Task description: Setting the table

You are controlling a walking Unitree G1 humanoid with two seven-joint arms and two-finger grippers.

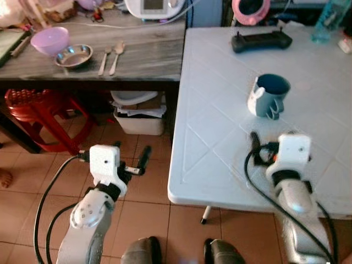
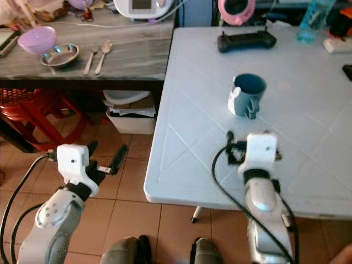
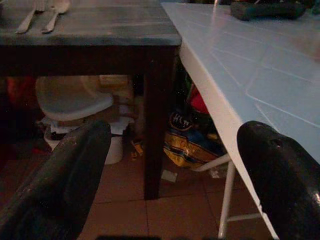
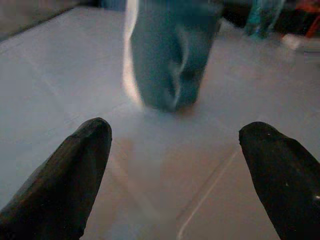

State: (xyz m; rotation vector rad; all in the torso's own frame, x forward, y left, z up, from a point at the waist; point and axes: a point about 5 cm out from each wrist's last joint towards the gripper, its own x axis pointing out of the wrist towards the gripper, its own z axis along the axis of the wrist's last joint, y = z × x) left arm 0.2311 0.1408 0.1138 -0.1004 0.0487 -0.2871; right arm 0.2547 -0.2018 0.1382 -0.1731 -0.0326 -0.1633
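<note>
The right gripper (image 4: 175, 145) was held low over the white table (image 1: 220, 159), fingers spread wide and empty, just short of one blue mug (image 1: 269, 95), which stood upright with its inside partly visible. The left gripper (image 1: 144, 158) was held open over the tiled floor beside the table edge. Farther off, one black controller (image 1: 261, 41) was seen on the table. On the dark side table (image 1: 148, 55), one purple bowl (image 1: 50, 40), one steel dish (image 1: 73, 55), one fork and one spoon (image 1: 111, 56) were laid; nothing could be made out in either vessel
</note>
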